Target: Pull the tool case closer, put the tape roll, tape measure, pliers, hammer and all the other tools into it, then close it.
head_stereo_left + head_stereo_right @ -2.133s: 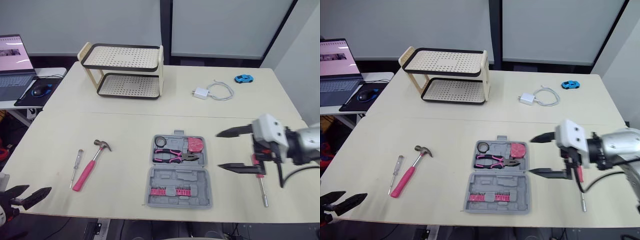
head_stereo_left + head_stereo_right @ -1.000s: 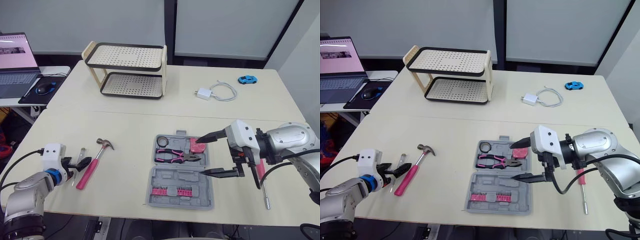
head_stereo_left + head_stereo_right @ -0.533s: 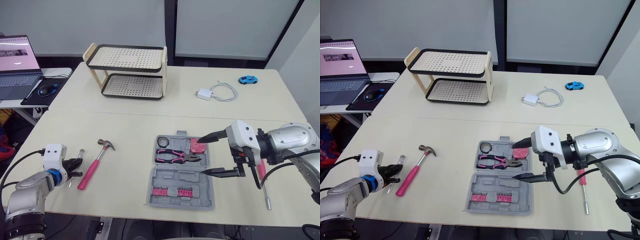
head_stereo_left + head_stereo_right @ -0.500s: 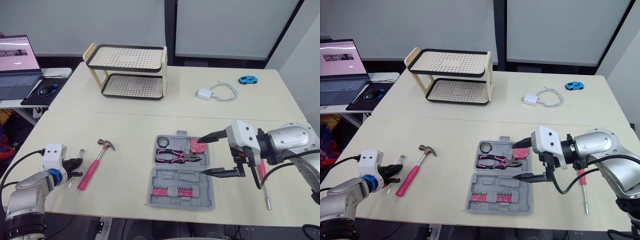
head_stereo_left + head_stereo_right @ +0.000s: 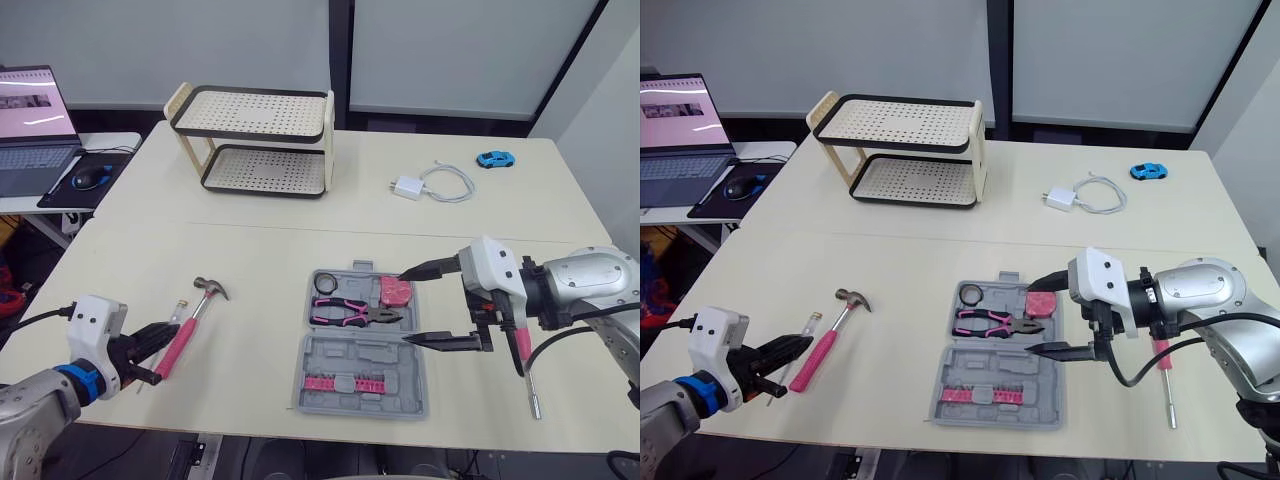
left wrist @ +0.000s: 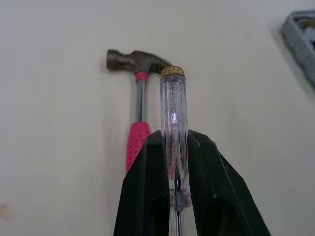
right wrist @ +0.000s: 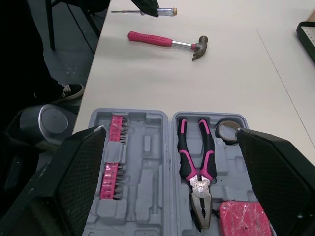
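The left gripper (image 6: 173, 140) is clamped on a clear-handled screwdriver (image 6: 173, 98), just left of the hammer (image 5: 190, 325) lying on the surface (image 5: 250, 260). At centre the tool case (image 5: 355, 352) lies open, pliers (image 5: 350, 313) inside. The right gripper (image 5: 404, 307) hangs wide open over its right edge.
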Controlling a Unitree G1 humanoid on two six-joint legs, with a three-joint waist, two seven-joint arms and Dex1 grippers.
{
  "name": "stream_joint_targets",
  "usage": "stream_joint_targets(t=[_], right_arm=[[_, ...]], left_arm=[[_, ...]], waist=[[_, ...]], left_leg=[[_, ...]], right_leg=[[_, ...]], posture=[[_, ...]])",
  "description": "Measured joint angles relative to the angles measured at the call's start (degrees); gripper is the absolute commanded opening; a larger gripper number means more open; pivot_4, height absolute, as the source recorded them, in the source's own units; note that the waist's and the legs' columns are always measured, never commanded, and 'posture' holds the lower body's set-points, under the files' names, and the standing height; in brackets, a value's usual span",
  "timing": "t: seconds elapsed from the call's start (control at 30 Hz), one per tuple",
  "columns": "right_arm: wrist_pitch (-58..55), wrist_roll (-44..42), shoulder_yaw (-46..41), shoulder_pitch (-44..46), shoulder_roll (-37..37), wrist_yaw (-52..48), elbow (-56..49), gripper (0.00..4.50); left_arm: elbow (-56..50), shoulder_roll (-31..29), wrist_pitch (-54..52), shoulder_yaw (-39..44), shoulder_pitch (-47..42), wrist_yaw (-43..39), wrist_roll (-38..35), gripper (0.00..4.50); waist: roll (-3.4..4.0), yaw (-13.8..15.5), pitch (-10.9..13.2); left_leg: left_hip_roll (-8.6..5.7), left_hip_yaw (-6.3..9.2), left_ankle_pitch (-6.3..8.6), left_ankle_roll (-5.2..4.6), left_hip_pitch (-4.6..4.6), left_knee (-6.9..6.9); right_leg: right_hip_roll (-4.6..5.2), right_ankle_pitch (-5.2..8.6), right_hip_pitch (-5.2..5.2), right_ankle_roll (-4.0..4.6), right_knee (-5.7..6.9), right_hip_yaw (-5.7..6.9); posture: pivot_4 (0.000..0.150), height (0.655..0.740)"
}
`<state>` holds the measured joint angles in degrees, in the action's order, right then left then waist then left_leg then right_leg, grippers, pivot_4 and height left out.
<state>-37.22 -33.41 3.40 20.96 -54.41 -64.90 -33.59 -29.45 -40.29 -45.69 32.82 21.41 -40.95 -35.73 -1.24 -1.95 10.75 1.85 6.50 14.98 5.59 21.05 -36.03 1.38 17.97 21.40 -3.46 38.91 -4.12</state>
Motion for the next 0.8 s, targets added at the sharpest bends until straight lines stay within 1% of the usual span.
stream_joint_targets(t=[0.07, 0.17, 0.27, 0.43, 0.5, 0.6, 0.8], right_arm=[[-0.2, 0.0, 0.0, -0.1, -0.5, -0.1, 0.0, 4.50], [-0.5, -0.2, 0.0, -0.1, -0.7, -0.4, 0.0, 4.50], [-1.0, -0.9, 0.1, 0.1, -0.9, -0.6, 0.0, 4.50], [-1.9, -1.5, 0.1, 0.1, -1.4, -0.7, 0.0, 4.50], [-2.2, -1.6, 0.1, 0.1, -1.6, -0.9, -0.1, 4.50], [-2.4, -1.7, 0.1, 0.0, -2.2, -1.1, -0.4, 4.50], [-3.1, -2.0, 0.1, -0.1, -2.6, -1.0, -0.7, 4.50]], left_arm=[[-4.3, 0.5, -2.2, -0.7, 0.6, 1.2, -2.0, 0.21], [-8.9, 2.8, -4.5, -7.1, -1.5, 5.9, -2.0, 0.21], [-10.3, 8.3, -7.2, -19.7, -7.8, 14.0, 0.8, 0.21], [-7.9, 12.3, -8.6, -28.8, -12.4, 22.1, 6.8, 0.21], [-6.9, 13.3, -9.4, -30.6, -13.4, 24.6, 8.6, 0.21], [-6.8, 14.2, -10.4, -30.8, -13.8, 27.9, 10.7, 0.21], [-6.8, 13.4, -10.6, -30.1, -11.7, 29.0, 12.2, 0.21]], waist=[[0.00, 0.1, 0.0], [0.00, 0.1, 0.0], [-0.06, 0.3, 0.0], [-0.04, 0.0, 0.0], [-0.05, 0.1, 0.0], [-0.05, 0.1, 0.0], [-0.05, 0.2, 0.0]], left_leg=[[0.00, 0.02, 0.00, 0.00, -0.01, 0.00], [-0.02, 0.01, 0.00, 0.00, 0.00, -0.02], [-0.03, 0.05, 0.00, 0.00, 0.02, -0.03], [-0.03, 0.04, 0.00, -0.01, 0.01, 0.00], [-0.04, 0.05, 0.00, -0.01, 0.02, -0.02], [-0.04, 0.05, 0.00, -0.01, 0.03, -0.03], [-0.04, 0.05, 0.00, 0.00, 0.03, -0.03]], right_leg=[[-0.02, 0.00, 0.00, 0.00, 0.00, 0.01], [-0.02, 0.00, -0.02, 0.00, -0.02, -0.01], [-0.04, -0.02, -0.03, -0.01, -0.02, 0.01], [-0.05, -0.02, 0.00, 0.00, 0.00, -0.01], [-0.05, -0.02, -0.01, 0.00, 0.00, 0.00], [-0.04, -0.02, -0.01, 0.00, 0.00, 0.00], [-0.04, -0.02, -0.01, 0.00, 0.00, 0.00]], posture=[[0.150, 0.7350], [0.150, 0.7350], [0.150, 0.7350], [0.150, 0.7350], [0.150, 0.7350], [0.150, 0.7350], [0.150, 0.7350]])
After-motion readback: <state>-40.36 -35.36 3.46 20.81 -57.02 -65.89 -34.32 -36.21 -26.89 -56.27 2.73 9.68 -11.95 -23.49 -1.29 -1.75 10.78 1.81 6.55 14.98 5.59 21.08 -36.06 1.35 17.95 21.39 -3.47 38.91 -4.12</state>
